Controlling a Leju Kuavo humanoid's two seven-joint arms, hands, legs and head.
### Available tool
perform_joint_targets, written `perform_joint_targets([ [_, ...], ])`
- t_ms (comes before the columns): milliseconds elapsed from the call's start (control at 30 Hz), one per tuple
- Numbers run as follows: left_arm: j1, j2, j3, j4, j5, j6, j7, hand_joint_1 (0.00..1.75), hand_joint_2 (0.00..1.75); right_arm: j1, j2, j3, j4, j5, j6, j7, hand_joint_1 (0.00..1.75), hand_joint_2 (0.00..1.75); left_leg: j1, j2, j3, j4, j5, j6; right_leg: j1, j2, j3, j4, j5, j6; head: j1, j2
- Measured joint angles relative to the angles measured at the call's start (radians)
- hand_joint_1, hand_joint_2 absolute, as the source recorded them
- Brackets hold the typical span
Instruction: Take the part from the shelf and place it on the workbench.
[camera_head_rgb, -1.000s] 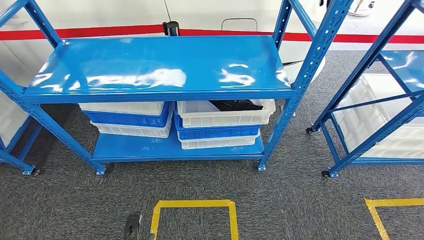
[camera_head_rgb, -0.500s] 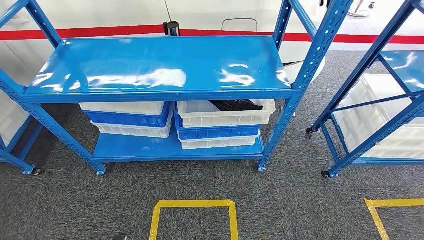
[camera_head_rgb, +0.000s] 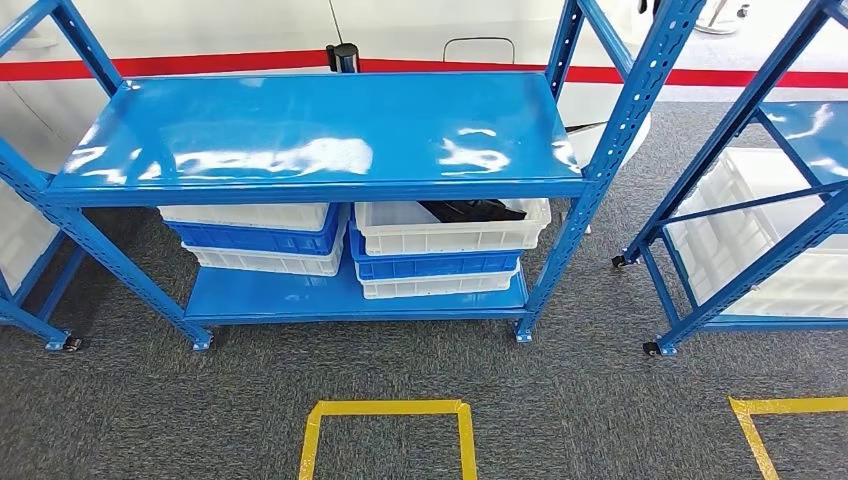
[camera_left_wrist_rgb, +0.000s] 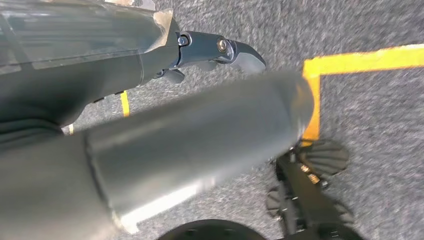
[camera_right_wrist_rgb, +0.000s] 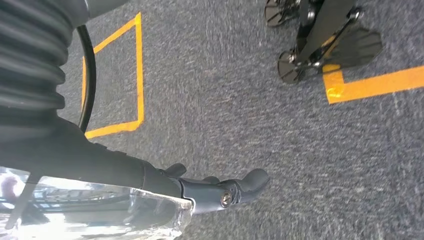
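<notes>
A black part lies in the top white bin of the right-hand stack, under the upper board of the blue shelf in the head view. My left hand hangs over the grey carpet, its thick thumb blurred up close and its dark fingers stretched out with nothing in them. My right hand also hangs above the carpet, fingers straight and holding nothing. Both hands are far from the shelf.
A stack of white and blue bins sits left of the part's stack. A second blue shelf with a white bin stands at the right. Yellow tape squares mark the carpet in front of the shelf.
My left hand's tip, seen at the lower edge of the head view a second ago, has sunk out of that picture. The shelf and bins have not moved.
</notes>
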Motion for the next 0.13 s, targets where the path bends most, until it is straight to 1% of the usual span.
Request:
perform_joint_targets([
  [133, 0.03, 0.019, -0.051, -0.012, 0.06, -0.039, -0.014, 0.0, 0.0, 0.01, -0.012, 0.02, -0.012, -0.041, 0.039, -0.014, 0.0, 1.75, 0.0, 0.0, 0.0, 0.0, 0.0, 0.0, 0.0, 0.0, 0.0, 0.0, 0.0, 0.0, 0.0, 0.0],
])
